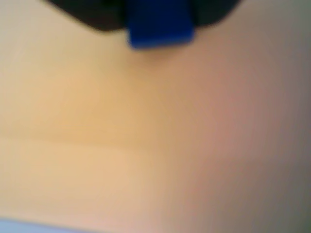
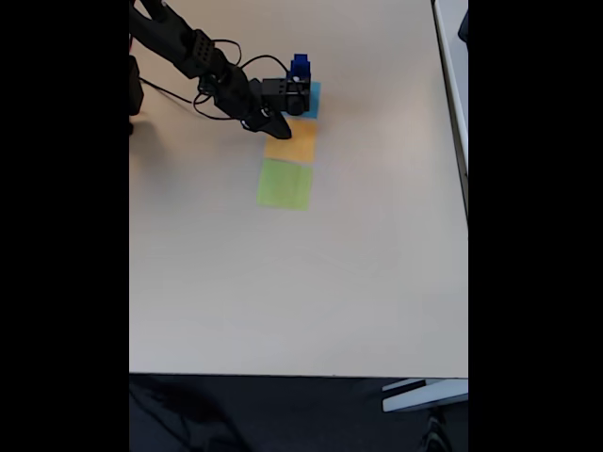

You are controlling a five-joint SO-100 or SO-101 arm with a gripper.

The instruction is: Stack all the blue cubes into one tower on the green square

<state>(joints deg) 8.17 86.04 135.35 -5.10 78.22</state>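
While three flat squares (image 2: 287, 151) lie in a row, the tool (image 2: 283, 121) grips one blue cube (image 1: 160, 26).

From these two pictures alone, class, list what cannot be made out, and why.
- Number of blue cubes: fixed view, too small and partly behind the hand.
- Whether the hand grips the cube: wrist view, blurred and cut off at the top.
- Light-blue square: mostly covered by the arm.
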